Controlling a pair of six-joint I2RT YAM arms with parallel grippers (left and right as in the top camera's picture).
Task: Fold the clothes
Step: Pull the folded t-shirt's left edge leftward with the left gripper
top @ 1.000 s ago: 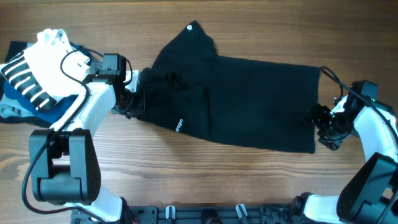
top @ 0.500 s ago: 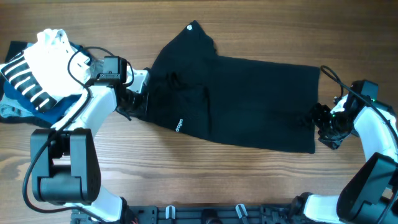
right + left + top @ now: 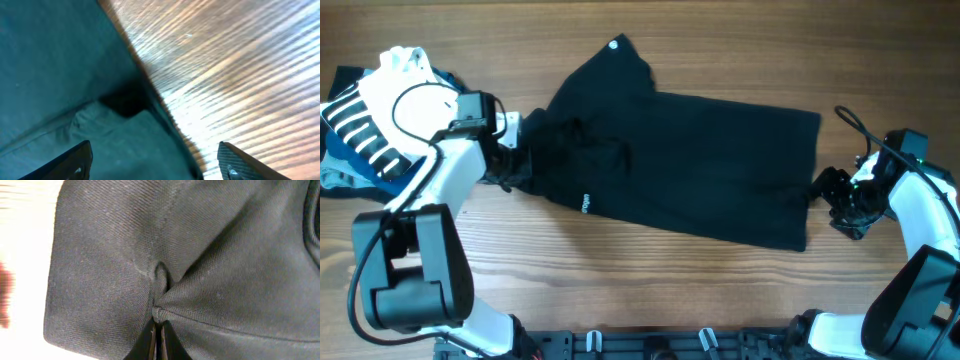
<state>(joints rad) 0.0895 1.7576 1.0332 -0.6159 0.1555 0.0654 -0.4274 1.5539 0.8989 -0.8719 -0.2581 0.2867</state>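
The clothes, a black T-shirt (image 3: 700,160), lie spread across the middle of the wooden table, with small white lettering (image 3: 586,203) near the front edge and a small tag (image 3: 613,45) at the far corner. My left gripper (image 3: 517,162) is at the shirt's left edge. In the left wrist view its fingertips (image 3: 152,342) are pressed together on a puckered fold of black fabric (image 3: 200,270). My right gripper (image 3: 826,190) stands open at the shirt's right edge. In the right wrist view the shirt's hem (image 3: 115,145) lies between its spread fingers (image 3: 75,161).
A pile with a white garment (image 3: 405,85) and a navy white-striped garment (image 3: 355,130) sits at the far left, just behind my left arm. A black cable (image 3: 850,125) loops near the right arm. Bare wood (image 3: 670,290) runs along the front.
My left gripper has shut on the shirt's left edge and drawn back to the left. The whole shirt slid left with it, and its right edge pulled away from my right gripper.
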